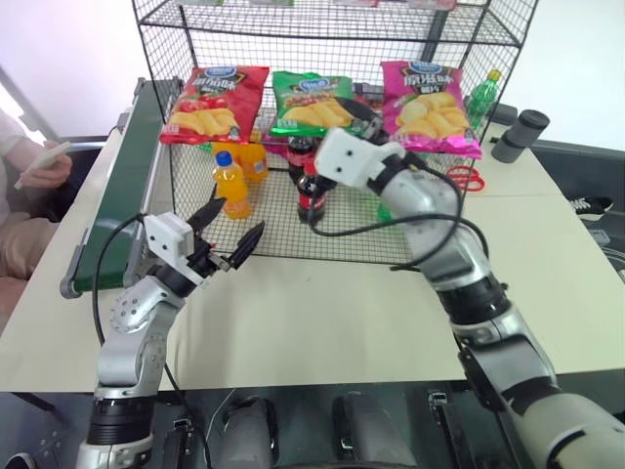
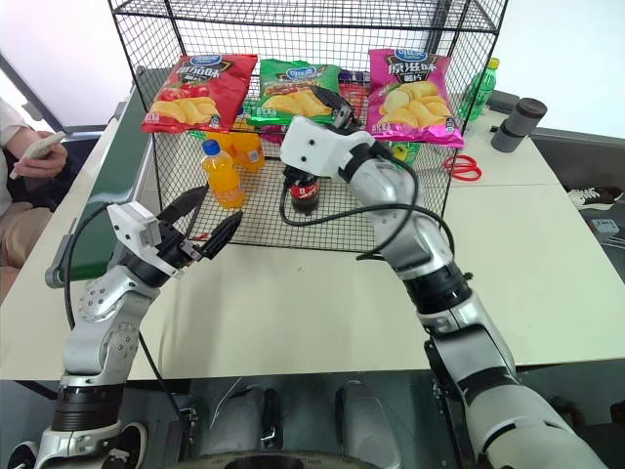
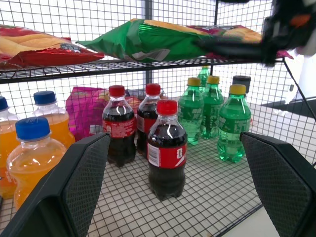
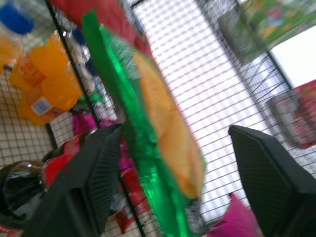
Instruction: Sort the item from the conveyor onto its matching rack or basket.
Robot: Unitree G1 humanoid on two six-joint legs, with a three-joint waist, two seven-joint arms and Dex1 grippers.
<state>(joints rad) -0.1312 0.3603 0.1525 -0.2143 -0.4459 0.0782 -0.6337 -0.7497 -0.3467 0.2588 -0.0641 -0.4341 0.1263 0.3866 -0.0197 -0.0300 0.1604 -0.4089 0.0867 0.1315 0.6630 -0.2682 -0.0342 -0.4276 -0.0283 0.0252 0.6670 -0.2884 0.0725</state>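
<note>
now the right gripper is spread around the green bag on the rack shelf. left gripper spread, empty. a clumsy pull-back could snag the bag off the edge.

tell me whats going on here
A humanoid robot is stocking crisps on a wire rack. The green bag lies on the middle shelf between a red bag and a pink one. The right gripper is at its edge, jaws apart, the bag between them. The left gripper hangs open before the rack. The conveyor runs alongside.
</note>
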